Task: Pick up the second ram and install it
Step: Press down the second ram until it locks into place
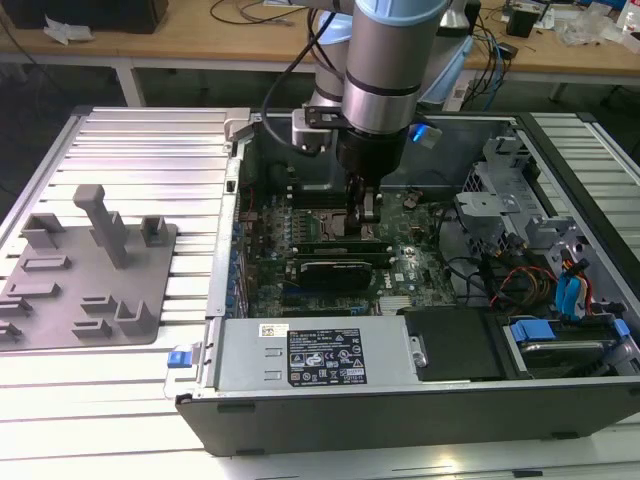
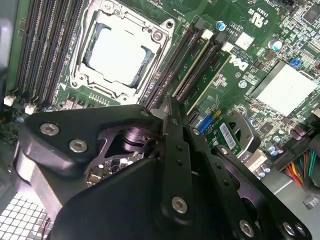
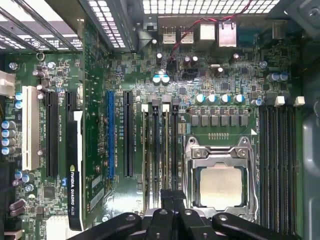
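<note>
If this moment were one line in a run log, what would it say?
gripper: lowered into open computer case | position: over memory slots beside CPU socket | second ram: seated or not, unclear

Matt black gripper [image 2: 167,107] — shiny metal CPU socket [image 3: 220,180]

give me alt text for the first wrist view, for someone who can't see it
The black gripper hangs over the memory slots beside the CPU socket of a green motherboard, seen from straight above. A graphics card stands in an expansion slot farther along the board, and a second bank of memory slots lies on the socket's other side.
</note>
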You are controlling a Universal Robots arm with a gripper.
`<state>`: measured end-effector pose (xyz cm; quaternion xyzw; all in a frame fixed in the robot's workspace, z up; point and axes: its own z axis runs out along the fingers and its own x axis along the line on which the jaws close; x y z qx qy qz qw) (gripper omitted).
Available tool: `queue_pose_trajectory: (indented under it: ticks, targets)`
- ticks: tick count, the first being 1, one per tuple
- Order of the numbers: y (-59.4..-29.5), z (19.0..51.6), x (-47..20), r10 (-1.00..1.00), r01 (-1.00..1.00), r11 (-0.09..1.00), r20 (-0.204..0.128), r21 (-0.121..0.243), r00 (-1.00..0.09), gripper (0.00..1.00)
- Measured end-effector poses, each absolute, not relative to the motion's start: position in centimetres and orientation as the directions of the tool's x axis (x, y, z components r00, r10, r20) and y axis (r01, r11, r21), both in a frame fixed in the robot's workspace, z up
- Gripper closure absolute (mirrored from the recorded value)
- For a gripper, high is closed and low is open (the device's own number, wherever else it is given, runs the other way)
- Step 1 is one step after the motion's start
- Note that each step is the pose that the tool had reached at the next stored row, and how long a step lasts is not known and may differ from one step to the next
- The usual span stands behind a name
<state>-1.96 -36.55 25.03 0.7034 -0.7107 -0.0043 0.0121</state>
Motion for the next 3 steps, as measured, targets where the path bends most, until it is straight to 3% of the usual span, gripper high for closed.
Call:
queue_pose_trajectory:
  ticks: [3]
  targets:
    - [-36.56,25.03,-1.96,-1.000,-1.000,0.010,0.011,0.022,-0.010,0.92]
